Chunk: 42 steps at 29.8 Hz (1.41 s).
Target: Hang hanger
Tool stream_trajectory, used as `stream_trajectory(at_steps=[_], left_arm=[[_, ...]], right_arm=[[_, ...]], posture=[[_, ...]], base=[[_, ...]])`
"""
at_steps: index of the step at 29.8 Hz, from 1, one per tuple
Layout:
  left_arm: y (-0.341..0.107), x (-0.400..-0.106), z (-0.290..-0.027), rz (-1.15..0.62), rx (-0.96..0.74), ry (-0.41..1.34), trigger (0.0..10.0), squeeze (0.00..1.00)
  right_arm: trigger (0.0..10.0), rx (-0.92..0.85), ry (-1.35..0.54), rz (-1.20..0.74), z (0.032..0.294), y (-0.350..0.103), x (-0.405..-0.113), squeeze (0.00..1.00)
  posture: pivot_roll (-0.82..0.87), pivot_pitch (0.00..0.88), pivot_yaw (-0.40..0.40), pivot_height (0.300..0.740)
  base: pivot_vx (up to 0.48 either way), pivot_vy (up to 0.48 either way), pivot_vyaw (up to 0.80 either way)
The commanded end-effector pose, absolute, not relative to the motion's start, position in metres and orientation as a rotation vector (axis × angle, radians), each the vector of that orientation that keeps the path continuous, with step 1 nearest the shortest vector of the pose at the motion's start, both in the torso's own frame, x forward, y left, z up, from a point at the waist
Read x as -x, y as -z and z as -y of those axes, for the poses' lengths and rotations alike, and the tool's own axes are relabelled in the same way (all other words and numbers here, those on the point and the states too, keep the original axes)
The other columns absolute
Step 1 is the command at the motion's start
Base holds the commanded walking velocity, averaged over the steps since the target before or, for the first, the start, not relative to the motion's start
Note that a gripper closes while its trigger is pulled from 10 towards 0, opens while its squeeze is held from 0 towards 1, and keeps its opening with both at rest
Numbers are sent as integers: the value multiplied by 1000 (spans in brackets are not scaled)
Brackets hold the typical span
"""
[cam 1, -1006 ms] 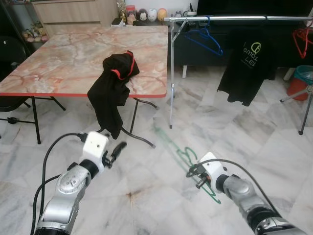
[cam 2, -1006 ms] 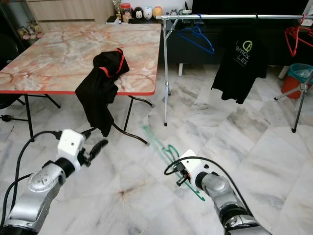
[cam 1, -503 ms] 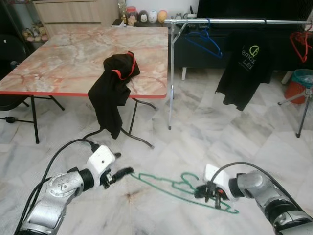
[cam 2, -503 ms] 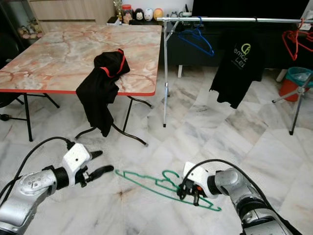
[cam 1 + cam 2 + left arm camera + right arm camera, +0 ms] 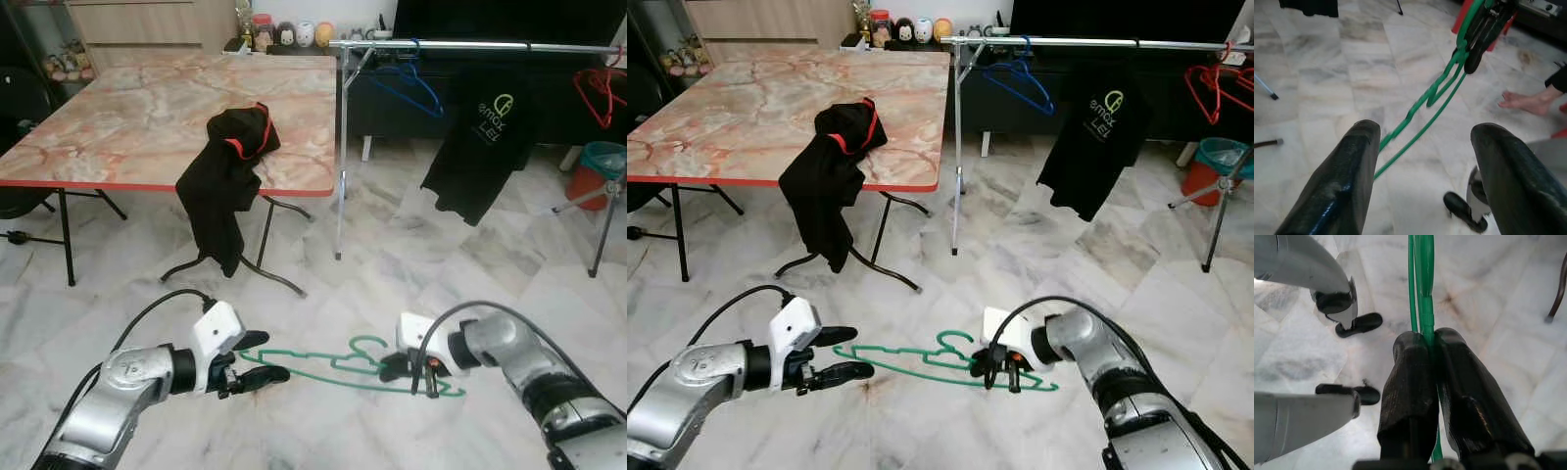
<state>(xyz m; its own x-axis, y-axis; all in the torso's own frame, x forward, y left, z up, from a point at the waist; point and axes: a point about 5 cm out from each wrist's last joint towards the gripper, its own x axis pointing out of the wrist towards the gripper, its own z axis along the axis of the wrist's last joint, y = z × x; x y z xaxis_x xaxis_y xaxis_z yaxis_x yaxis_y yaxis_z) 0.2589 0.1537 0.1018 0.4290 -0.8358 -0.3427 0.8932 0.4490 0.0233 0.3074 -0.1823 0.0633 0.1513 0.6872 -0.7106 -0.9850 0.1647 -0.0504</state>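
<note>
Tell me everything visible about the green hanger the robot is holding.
The green hanger is thin, looks like plastic or coated wire, with a wavy, notched upper edge and a small hook. It is held level above the marble floor, across the robot's front. The right end effector is shut on it near the hook; the open left end effector straddles its far tip.

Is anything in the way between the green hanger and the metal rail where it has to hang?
Nothing visible blocks it. The green wire hanger is clamped in the right gripper, and only bare marble floor lies between it and the silver clothes rail.
</note>
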Motion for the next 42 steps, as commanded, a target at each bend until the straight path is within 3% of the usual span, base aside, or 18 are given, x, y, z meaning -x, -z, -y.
stream_trajectory(at_steps=[1,2,3,5,22,31,42], left_arm=[[-103,-267,-151,-291,-249,1053,10000,651],[-103,-267,-151,-291,-249,1053,10000,651],[-105,-272,-151,-280,-240,1019,10000,475],[-107,-278,-151,-267,-245,975,10000,0],[-105,-282,-124,-276,-214,1108,10000,0],[-101,-274,-126,-348,-210,1187,10000,0],[-99,-280,-130,-368,-263,1151,10000,0]], right_arm=[[10000,578,-1325,-565,172,-73,-314,0],[10000,578,-1325,-565,172,-73,-314,0],[10000,574,-1334,-566,170,-73,-313,0],[10000,572,-1349,-568,167,-70,-311,0],[10000,544,-1401,-515,141,-74,-311,0],[10000,551,-1399,-525,141,-76,-312,0],[10000,570,-1390,-485,134,-89,-320,0]], posture=[[26,0,-31,740],[26,0,-31,740],[29,0,-33,740],[32,0,-35,740],[30,0,-33,740],[30,0,-33,740],[32,0,-34,740]], base=[[0,0,0],[0,0,0],[0,0,0],[0,0,0],[0,0,0],[0,0,0],[0,0,0]])
